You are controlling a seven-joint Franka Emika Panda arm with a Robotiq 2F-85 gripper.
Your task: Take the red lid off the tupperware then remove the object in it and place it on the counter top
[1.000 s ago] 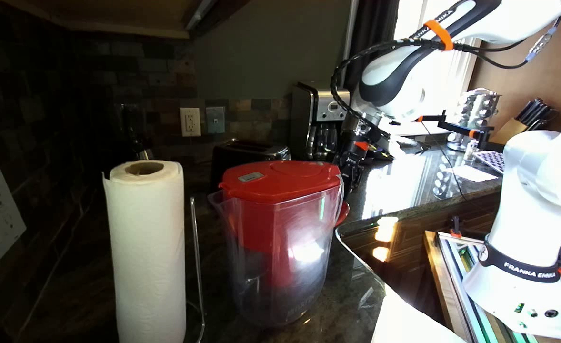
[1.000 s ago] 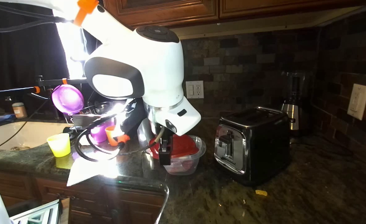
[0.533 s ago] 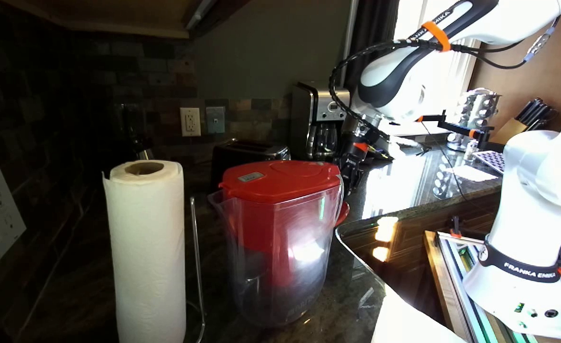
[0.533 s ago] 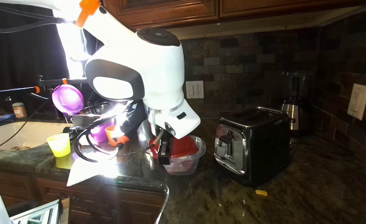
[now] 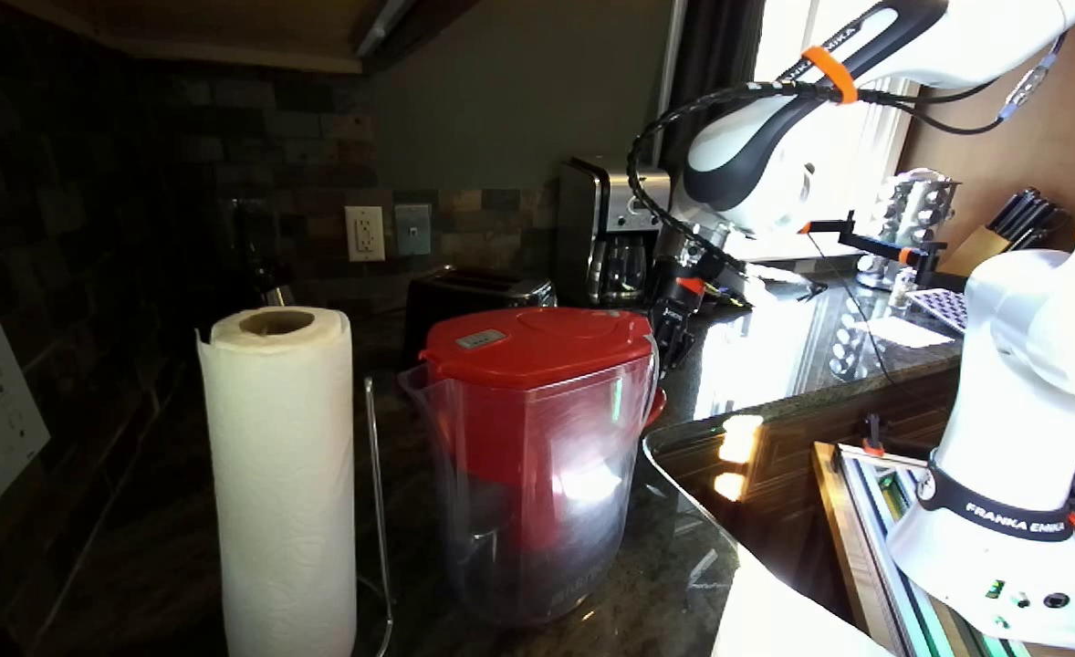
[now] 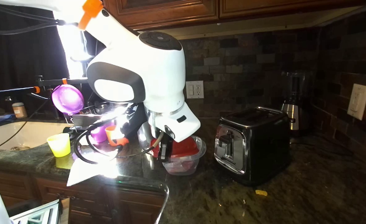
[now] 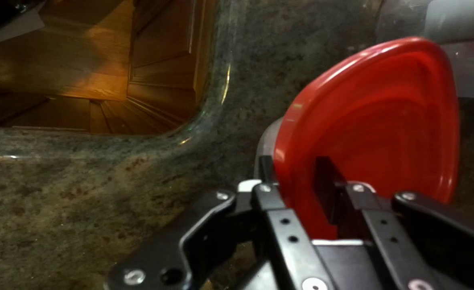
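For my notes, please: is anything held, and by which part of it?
It cannot be told for certain: the jaws straddle the edge of the red lid.

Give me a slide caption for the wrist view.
Open gripper straddling the edge of the red lid above the dark counter top.

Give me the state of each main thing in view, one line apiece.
gripper: open, jaws astride the edge of the red lid
red lid: resting askew on the tupperware
tupperware: upright, rim partly uncovered, contents unclear
pitcher: upright, red top on
paper towel roll: standing upright
toaster: upright; on or off, cannot tell
coffee maker: carafe in place
yellow cup: upright
knife block: holding knives
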